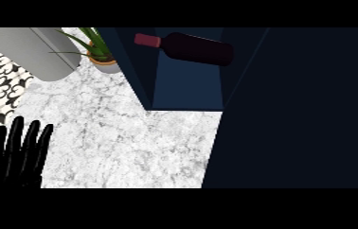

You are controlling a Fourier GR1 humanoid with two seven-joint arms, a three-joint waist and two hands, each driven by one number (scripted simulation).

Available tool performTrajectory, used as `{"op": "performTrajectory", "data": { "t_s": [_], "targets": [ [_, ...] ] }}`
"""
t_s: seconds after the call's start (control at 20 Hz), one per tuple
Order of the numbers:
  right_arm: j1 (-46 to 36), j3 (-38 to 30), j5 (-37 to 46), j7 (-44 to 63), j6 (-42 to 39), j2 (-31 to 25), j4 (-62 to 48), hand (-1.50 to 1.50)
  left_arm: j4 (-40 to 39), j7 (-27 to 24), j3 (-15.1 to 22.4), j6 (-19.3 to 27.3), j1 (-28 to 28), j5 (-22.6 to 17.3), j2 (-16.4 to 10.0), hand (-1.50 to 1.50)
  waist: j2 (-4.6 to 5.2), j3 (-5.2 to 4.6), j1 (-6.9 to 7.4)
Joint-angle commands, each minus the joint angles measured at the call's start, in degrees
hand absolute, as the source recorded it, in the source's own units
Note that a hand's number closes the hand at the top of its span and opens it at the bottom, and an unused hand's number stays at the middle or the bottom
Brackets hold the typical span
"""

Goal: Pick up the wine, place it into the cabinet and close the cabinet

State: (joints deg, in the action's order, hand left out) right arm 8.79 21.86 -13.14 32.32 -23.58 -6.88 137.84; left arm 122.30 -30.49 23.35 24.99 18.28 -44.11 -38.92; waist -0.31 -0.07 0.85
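Note:
A dark wine bottle point(196, 48) with a maroon cap lies on its side inside the dark blue cabinet point(187, 88), neck pointing left. The cabinet's door point(287, 110) stands open as a large dark panel filling the right side of the view. My left hand point(24, 150) rests at the lower left edge with straight fingers pointing up, far from the bottle and holding nothing. My right hand does not show.
A potted green plant point(101, 53) stands on the white marble counter point(133, 143) just left of the cabinet. A grey rounded object point(42, 50) lies at the upper left, above a patterned black-and-white surface point(10, 88).

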Motion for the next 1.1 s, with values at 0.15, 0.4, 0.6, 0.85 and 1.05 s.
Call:
{"op": "performTrajectory", "data": {
  "t_s": [0.15, 0.4, 0.6, 0.85, 1.05],
  "targets": [
    [-3.7, 16.7, 12.2, 7.7, 8.1, 6.7, 4.7, 1.5, 2.6, -3.5, -10.0, -10.2, 13.0, -5.4, -4.2, -1.5, -0.31, -0.09, 0.39],
    [-13.2, 23.0, 20.2, 5.0, 16.3, 6.8, -2.1, 1.5, 0.9, -5.1, -15.3, -16.5, 16.5, -6.0, -3.7, -1.5, -0.06, -0.02, 0.08],
    [-26.1, 26.1, 24.0, 9.3, 25.6, 6.9, -7.1, 1.5, 1.5, -3.8, -21.6, -21.0, 20.3, -9.4, -6.4, -1.5, -0.11, -0.1, 1.08],
    [-38.0, 23.5, 21.1, 10.7, 33.4, 6.7, -15.5, 1.5, 3.8, -1.5, -25.6, -24.2, 21.8, -11.6, -6.8, -1.5, 0.12, -0.08, 1.69],
    [-45.4, 21.8, 18.7, 6.5, 38.3, 6.8, -26.1, 1.5, -0.6, -0.8, -29.0, -27.7, 20.1, -13.3, -5.7, -1.5, 0.31, -0.02, 1.02]
  ]
}}
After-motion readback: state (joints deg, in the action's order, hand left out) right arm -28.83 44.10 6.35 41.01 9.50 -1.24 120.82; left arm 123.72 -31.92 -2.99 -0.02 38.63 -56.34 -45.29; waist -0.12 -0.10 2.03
